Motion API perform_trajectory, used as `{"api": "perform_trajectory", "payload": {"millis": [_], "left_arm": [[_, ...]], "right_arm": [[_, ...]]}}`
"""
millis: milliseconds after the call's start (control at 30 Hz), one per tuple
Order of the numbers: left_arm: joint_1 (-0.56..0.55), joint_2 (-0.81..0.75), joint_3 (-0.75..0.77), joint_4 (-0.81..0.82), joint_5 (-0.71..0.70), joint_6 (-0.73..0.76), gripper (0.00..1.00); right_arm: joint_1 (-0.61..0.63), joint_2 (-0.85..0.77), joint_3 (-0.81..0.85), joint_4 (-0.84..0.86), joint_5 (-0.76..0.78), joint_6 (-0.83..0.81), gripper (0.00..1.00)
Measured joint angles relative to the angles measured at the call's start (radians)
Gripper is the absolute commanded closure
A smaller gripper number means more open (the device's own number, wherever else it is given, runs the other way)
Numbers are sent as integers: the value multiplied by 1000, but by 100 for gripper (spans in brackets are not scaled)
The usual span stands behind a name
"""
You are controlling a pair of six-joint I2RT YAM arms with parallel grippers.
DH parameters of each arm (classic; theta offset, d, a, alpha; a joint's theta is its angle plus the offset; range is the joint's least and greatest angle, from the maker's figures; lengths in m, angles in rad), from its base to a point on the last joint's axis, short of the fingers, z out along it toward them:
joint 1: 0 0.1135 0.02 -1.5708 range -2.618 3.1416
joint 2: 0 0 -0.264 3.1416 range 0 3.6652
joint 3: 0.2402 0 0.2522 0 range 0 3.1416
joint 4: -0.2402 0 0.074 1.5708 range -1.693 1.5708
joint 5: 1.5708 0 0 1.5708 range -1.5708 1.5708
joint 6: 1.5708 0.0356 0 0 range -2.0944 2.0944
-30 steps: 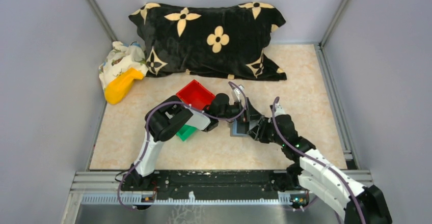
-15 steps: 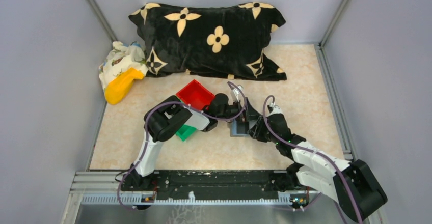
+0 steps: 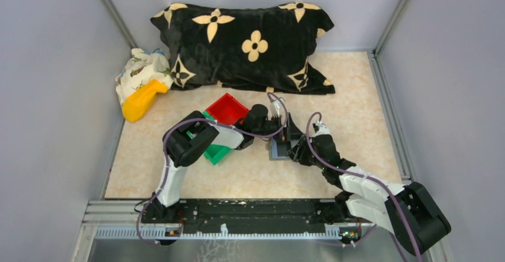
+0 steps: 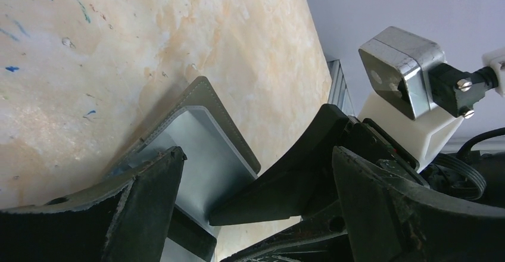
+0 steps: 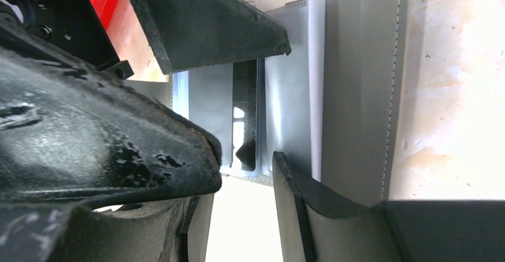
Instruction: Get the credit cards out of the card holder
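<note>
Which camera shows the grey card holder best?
The right wrist view: the card holder fills much of the frame, stitched edge and lighter inner face clear. The left wrist shows one corner; the top view, a small, half-hidden grey patch.

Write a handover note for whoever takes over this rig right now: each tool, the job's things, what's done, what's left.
Left tool: wide open, over the card holder.
Right tool: jaws apart, tips at the holder's edge, gripping nothing visible.
Holder: lies opened on the table, between both tools.
Done: holder opened.
Left: no card seen out yet; a white edge shows in a pocket, possibly a card. Pull the cards out.
</note>
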Motion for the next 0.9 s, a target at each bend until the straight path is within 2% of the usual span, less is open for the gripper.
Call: {"api": "perform_trajectory", "payload": {"millis": [233,500,733,900], "left_arm": [[5,-67,9,-105,-17,64,0],[7,-169,-3,-141,-37,90,0],[1,-221,-116,-135,-38,90,1],[5,-221,-180,-133,-38,87,8]], "right_arm": [[0,21,-5,38,-4,5,59],[0,37,-5,58,-8,4,59],[0,61,-5,88,-13,8,60],[0,74,-5,104,-17,14,60]]}}
